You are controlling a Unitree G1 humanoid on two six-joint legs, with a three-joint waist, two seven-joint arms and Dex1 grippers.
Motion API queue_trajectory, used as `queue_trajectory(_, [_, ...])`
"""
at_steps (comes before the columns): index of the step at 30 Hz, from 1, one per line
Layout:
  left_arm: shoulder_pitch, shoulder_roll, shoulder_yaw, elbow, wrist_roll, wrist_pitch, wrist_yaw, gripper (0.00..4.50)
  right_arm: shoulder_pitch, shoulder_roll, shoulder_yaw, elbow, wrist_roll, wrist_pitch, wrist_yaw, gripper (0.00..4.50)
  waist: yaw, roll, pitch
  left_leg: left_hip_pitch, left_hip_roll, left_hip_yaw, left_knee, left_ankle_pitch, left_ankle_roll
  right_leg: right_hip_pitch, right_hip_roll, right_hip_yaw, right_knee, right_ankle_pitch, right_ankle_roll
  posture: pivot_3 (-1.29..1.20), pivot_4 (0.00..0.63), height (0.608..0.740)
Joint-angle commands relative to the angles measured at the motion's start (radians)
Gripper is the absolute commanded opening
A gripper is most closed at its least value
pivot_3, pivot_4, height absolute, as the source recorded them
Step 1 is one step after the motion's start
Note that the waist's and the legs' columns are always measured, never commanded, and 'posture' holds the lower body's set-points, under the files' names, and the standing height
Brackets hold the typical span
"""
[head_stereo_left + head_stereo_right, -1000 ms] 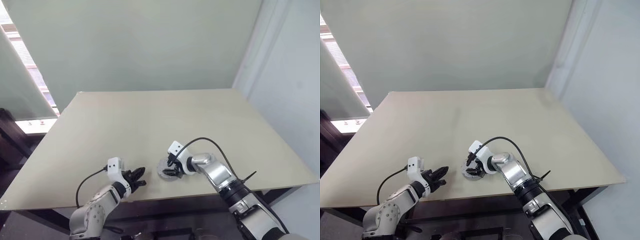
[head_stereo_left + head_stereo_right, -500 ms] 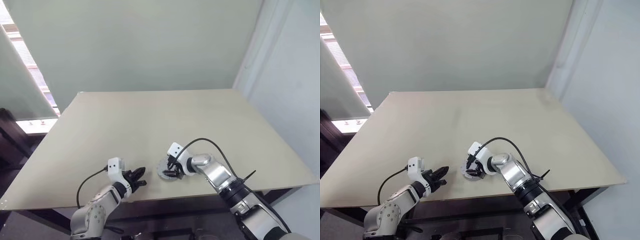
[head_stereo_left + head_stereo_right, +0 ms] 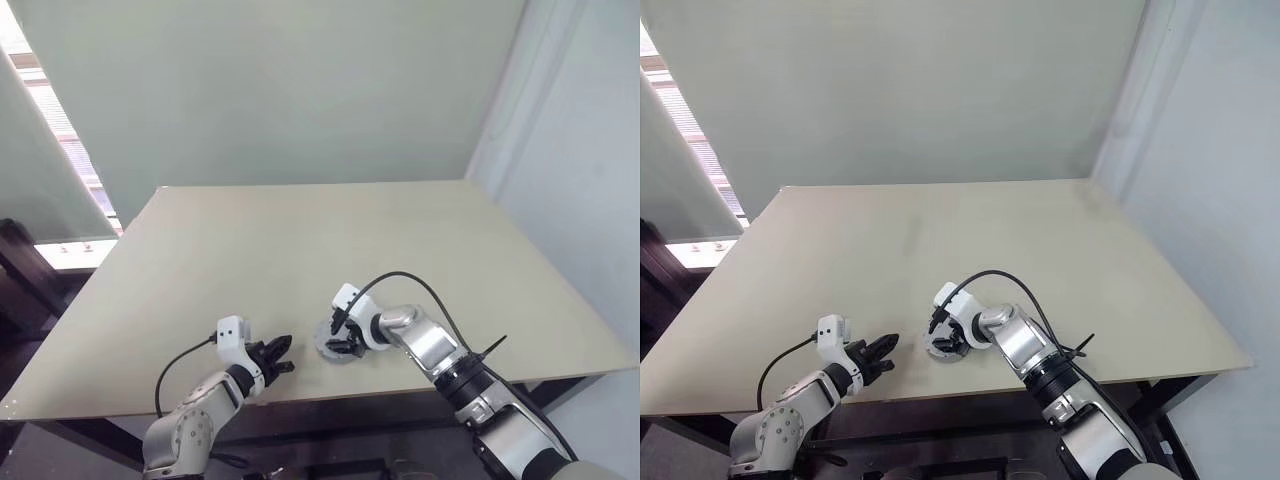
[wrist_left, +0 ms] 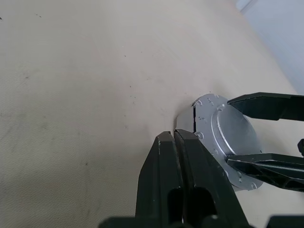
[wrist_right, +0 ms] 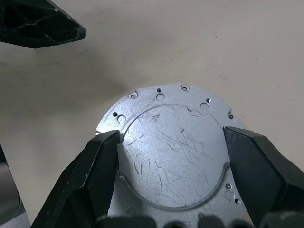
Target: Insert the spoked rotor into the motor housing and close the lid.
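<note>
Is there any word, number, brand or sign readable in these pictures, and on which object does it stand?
None can be read. The silver disc between the fingers of the right gripper carries only scratches, small holes and a curved groove. The table and the left gripper bear no writing.

A large rectangular table with a smooth pale beige top (image 3: 300, 240) fills the middle of the head views, its surface marked by a few tiny dark specks. Behind it, at 12 o'clock, stands a plain pale green wall (image 3: 280, 80), and at 3 o'clock a light grey-white wall (image 3: 590, 150) runs alongside the table's edge. At 9 o'clock a window with horizontal blinds (image 3: 60, 140) lets in bright light beside a slanted pale panel (image 3: 35, 195).
</note>
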Motion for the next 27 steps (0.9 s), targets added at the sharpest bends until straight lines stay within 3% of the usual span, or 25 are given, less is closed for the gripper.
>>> queue_trajectory(1, [-0.009,0.001,-0.007,-0.016,0.0,-0.017,-0.011,0.0,0.0,0.0,0.024,0.038,-0.026,0.046,-0.02,3.27,0.0,0.0,0.0,0.0,0.0,0.0,0.0,0.0,0.0,0.0,0.0,0.0,0.0,0.0,0.0,0.0,0.0,0.74])
queue_trajectory(27, [-0.045,-0.01,-0.047,-0.034,0.021,-0.018,-0.004,0.0,-0.021,-0.005,0.092,0.099,-0.073,0.024,0.0,3.27,0.0,0.004,-0.005,0.002,0.0,0.0,0.0,-0.001,-0.001,0.0,0.0,0.0,-0.001,0.0,0.0,0.0,0.0,0.74])
